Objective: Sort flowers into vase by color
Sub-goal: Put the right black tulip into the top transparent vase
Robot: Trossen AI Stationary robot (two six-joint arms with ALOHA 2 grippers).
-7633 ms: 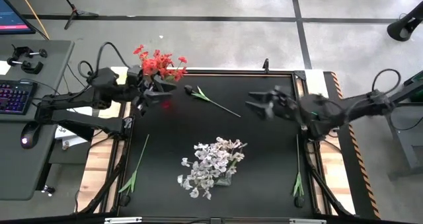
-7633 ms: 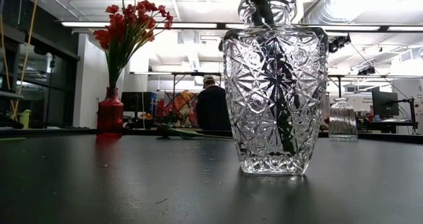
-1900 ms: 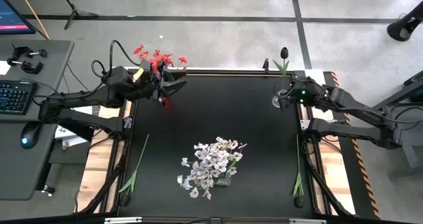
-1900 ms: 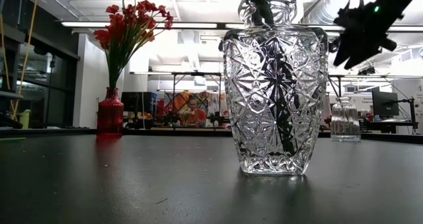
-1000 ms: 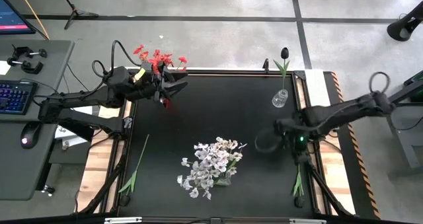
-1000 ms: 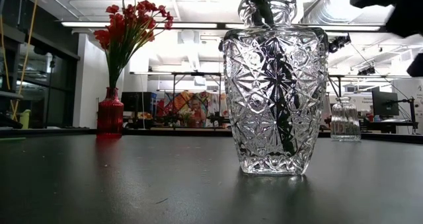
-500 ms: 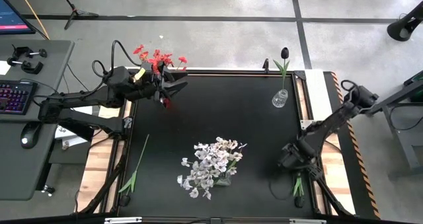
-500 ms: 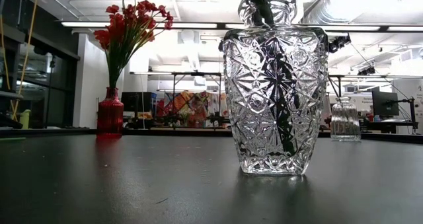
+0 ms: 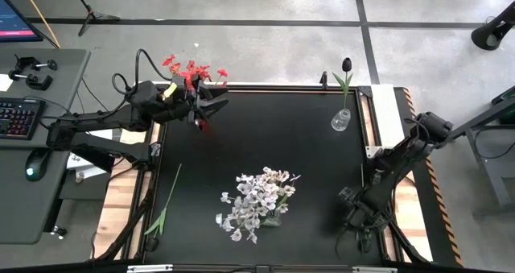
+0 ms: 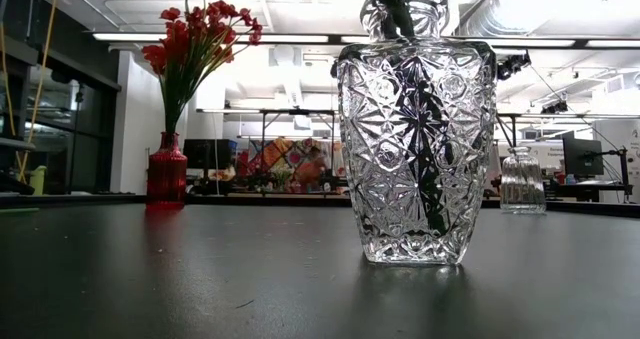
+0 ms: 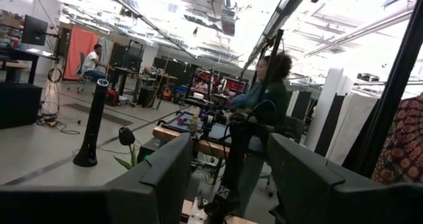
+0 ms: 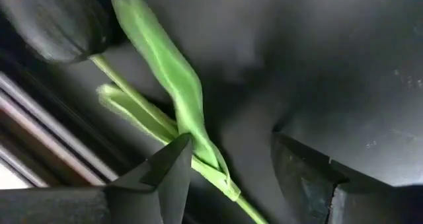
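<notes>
My right gripper (image 9: pixel 356 218) is open and low over the table's near right edge. In the right wrist view its fingers (image 12: pixel 231 141) stand on either side of a lying flower's green stem and leaf (image 12: pixel 182 95), whose dark tulip head (image 12: pixel 56 19) lies beyond. I cannot tell whether a finger touches the leaf. My left gripper (image 9: pixel 216 105) waits open beside the red flowers (image 9: pixel 193 73) in the red vase (image 10: pixel 167 169). White flowers (image 9: pixel 257 199) stand in the cut-glass vase (image 10: pixel 415 139). One dark tulip (image 9: pixel 345 65) stands in a small clear vase (image 9: pixel 340 120).
Another green-stemmed flower (image 9: pixel 165 204) lies along the table's near left edge. The black tabletop (image 9: pixel 265 144) shows bare between the vases. A desk with a keyboard (image 9: pixel 16 116) stands left of the table. People show in the room beyond in the left wrist view.
My right gripper has swept from the middle of the table's right side toward the near edge and come down over the flower lying at the near right edge. The dark tulip that lay near the red vase now stands in the small clear vase; the other flowers and vases have kept their places.
</notes>
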